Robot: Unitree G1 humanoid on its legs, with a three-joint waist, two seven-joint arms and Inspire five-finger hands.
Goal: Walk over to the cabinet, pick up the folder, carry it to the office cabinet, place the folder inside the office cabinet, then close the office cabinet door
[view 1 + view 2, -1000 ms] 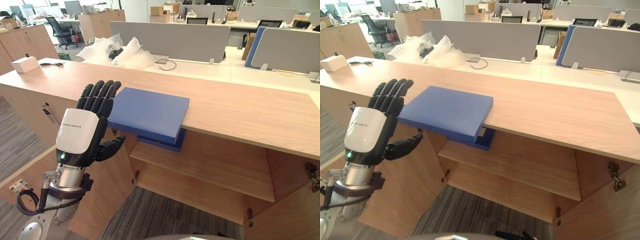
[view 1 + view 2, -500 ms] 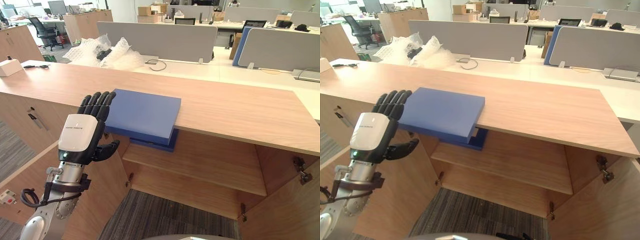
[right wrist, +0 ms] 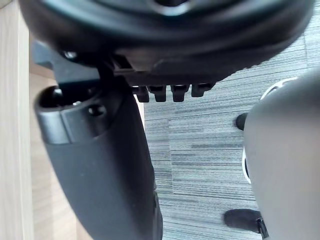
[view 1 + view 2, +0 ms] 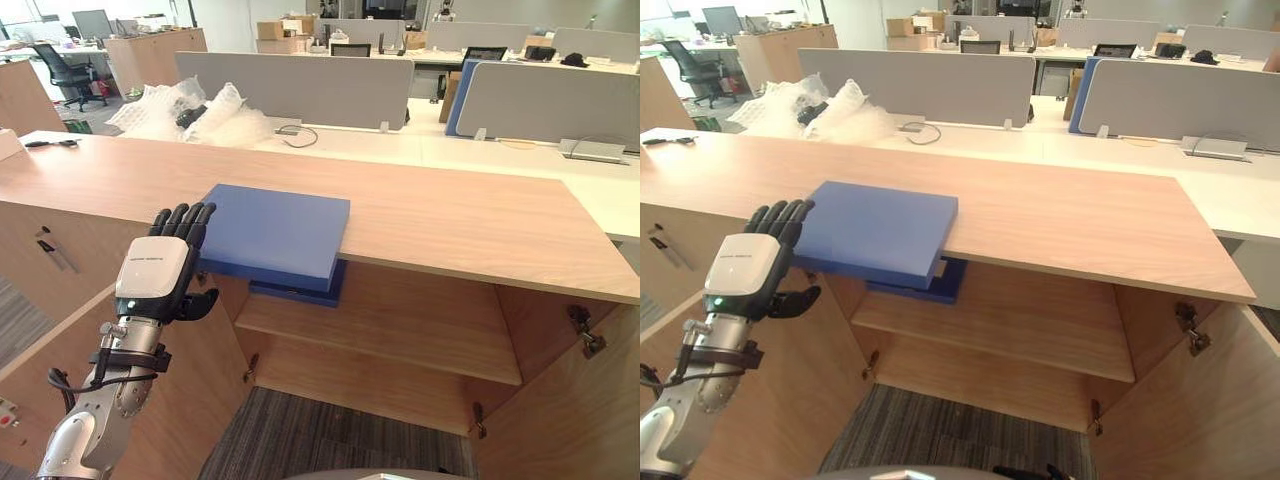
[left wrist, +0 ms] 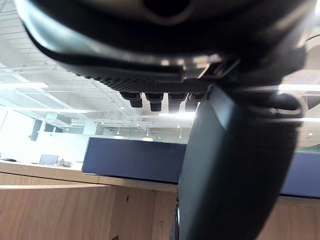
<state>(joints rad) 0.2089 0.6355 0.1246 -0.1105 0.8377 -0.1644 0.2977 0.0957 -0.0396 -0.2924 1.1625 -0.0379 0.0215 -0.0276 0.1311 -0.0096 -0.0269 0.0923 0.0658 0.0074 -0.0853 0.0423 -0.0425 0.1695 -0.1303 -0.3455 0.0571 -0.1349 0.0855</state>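
Observation:
A flat blue folder (image 4: pixel 275 230) lies on the wooden cabinet top (image 4: pixel 450 215), its front edge overhanging the open compartment. Under it, on the shelf (image 4: pixel 400 325), sits a darker blue item (image 4: pixel 300 290). My left hand (image 4: pixel 155 275) is raised at the folder's front left corner with straight fingers reaching its edge, open, holding nothing. The left wrist view looks past the left hand (image 5: pixel 235 165) at the folder's edge (image 5: pixel 135 160) from below. My right hand (image 3: pixel 100 165) hangs over grey carpet beside a wood panel (image 3: pixel 10 100), fingers relaxed, with nothing in it.
The cabinet's left door (image 4: pixel 190 400) and right door (image 4: pixel 560 430) stand open toward me. Bubble wrap (image 4: pixel 190 105) lies on the desk behind, in front of grey partitions (image 4: pixel 300 85). A lower shelf shows below.
The whole view has shifted and widened as the camera moved. My left hand has sunk a little and stays at the folder's left edge. The folder has not moved.

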